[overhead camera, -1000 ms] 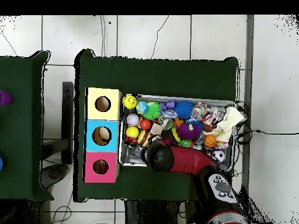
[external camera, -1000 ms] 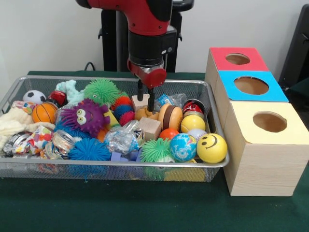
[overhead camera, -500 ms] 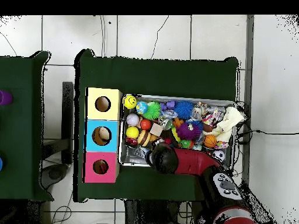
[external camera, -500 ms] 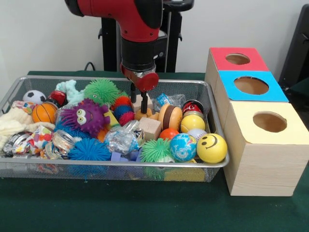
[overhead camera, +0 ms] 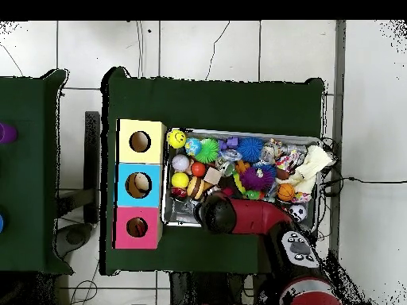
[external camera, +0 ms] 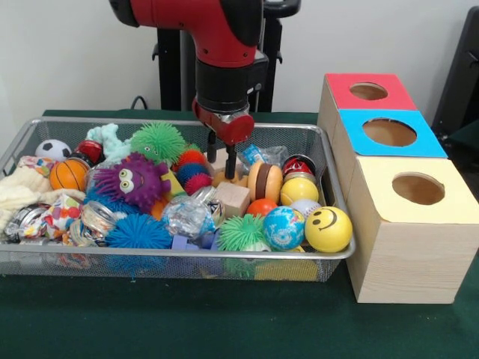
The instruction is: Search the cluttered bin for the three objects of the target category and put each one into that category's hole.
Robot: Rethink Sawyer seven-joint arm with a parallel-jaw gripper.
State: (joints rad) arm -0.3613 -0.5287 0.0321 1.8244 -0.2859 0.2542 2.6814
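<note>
Toys still crowd the wire bin on the desk, and I cannot tell which category is wanted. My jaws stand parted, empty, over a wooden block. Only the blue hole shows something inside, so most sorting remains.

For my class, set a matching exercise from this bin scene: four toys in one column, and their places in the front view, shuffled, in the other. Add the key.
Column 1
1. smiley ball
2. soccer ball
3. purple monster
4. burger toy

Column 2
A. far left corner of the wire bin
B. just right of the gripper
C. near right corner, beside the yellow-topped box
D. left of centre, below the green spiky ball

Pairs: 1-C, 2-A, 3-D, 4-B
</note>
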